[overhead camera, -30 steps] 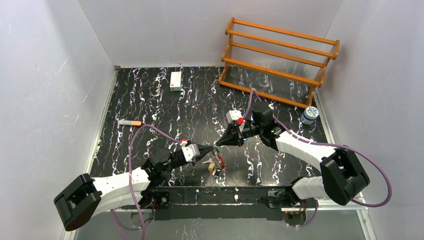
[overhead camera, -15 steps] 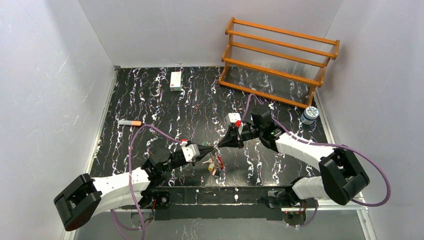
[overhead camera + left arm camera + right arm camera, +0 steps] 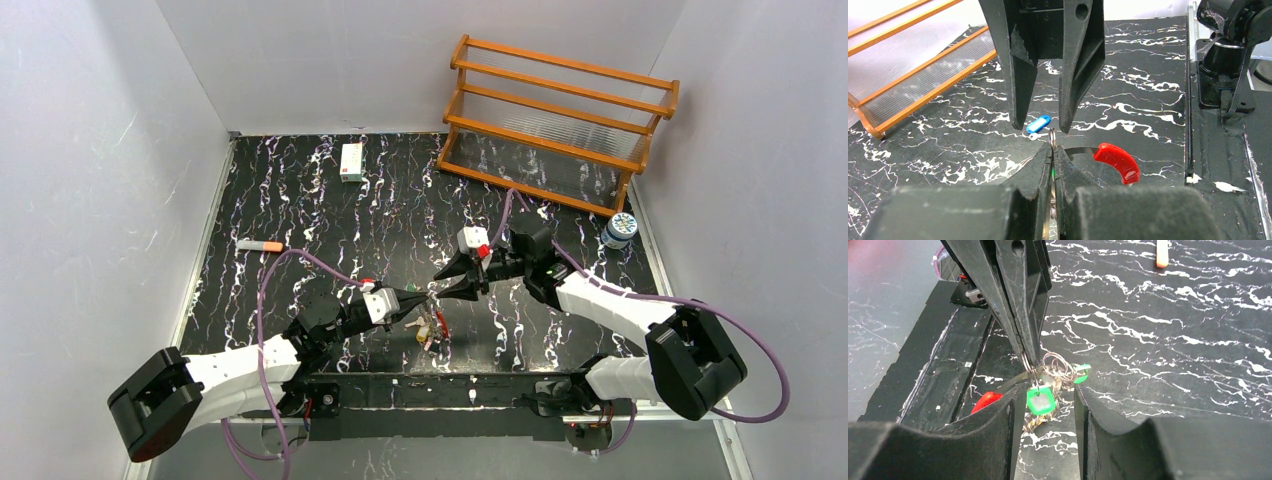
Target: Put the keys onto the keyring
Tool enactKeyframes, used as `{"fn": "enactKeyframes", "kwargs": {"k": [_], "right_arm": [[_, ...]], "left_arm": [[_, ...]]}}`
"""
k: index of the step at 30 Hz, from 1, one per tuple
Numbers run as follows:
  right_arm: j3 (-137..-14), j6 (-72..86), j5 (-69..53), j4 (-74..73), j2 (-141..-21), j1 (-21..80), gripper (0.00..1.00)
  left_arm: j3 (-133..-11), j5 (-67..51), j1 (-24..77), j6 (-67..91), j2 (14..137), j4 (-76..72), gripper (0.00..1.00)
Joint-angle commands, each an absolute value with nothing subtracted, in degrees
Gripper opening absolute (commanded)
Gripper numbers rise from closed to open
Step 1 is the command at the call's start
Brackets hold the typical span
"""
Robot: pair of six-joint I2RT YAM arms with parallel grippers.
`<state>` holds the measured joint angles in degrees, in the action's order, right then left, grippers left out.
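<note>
Since a second ago, the right gripper [image 3: 452, 279] has let go: its jaws, then pinched together at the ring, now stand parted, and the arm has drawn slightly back from the meeting point. Nearest the bases, the left gripper [image 3: 424, 297] stays clamped on the thin wire of the keyring [image 3: 432, 326], holding it well above the table [image 3: 330, 230], with the red plastic segment [image 3: 1116, 161] curving off beside its tips. In the right wrist view, a green-tagged key [image 3: 1040, 402] hangs just below the left gripper's tips, between the right gripper's open fingers [image 3: 1015, 405]; whether it is threaded on the wire cannot be told. Coils of wire and another green tag [image 3: 1081, 372] sit just behind it. The blue-tagged key [image 3: 1038, 124] lies flat on the table beyond the ring, under the right gripper. Farther back, well apart, are an orange-tipped marker [image 3: 260, 245], a small white box [image 3: 351, 161], a wooden rack [image 3: 560, 120] and a bottle [image 3: 621, 230].
</note>
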<state>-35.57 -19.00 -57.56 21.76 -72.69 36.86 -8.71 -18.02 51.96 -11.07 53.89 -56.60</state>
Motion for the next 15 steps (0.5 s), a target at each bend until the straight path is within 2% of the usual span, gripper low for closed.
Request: {"fn": "enactKeyframes", "kwargs": {"k": [1,4,12,14,15], "right_arm": [[-35.4,-15.6,-60.0,30.1,-71.8,37.6,0.48],[-36.0,-14.9,-60.4,30.9,-73.0,38.3,0.47],[-36.5,-15.1,-61.1,31.1,-74.9,38.9,0.34],[-36.6,-15.1,-61.5,31.1,-75.0,38.9,0.28],[-36.7,-15.1,-61.8,31.0,-75.2,38.9,0.20]], "left_arm": [[-9.5,-18.2,52.0,-11.2,53.1,-59.4,0.00],[-9.5,-18.3,52.0,-11.2,53.1,-59.4,0.00],[-9.1,-17.9,52.1,-11.2,52.4,-59.4,0.00],[-9.1,-17.9,52.1,-11.2,52.4,-59.4,0.00],[-9.1,-17.9,52.1,-11.2,52.5,-59.4,0.00]]}}
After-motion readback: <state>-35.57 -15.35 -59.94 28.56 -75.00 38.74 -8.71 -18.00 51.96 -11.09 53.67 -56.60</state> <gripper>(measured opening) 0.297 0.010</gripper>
